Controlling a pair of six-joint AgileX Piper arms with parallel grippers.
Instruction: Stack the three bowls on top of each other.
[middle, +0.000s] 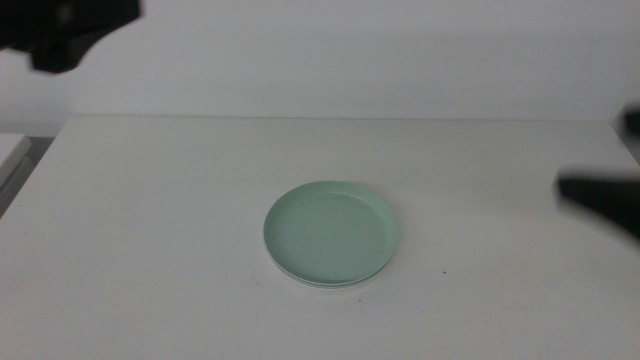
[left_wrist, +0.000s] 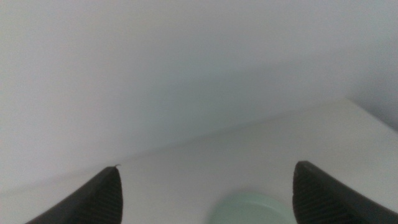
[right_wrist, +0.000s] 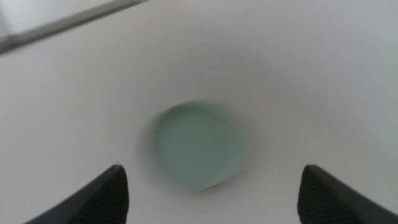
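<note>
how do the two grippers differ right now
The left gripper is high at the table's far left, seeing only an edge of the green bowl; the right gripper is at the right side, lower in the middle view, looking down on the whole bowl. The right one is blurred. Both are open, empty and clear of the stack.

— What carries everything?
— A plain white table (middle: 150, 250).
— And on it?
— One stack of bowls (middle: 331, 235), mint green on top, a pale rim showing beneath, roughly central, nearer the front edge than the back.
</note>
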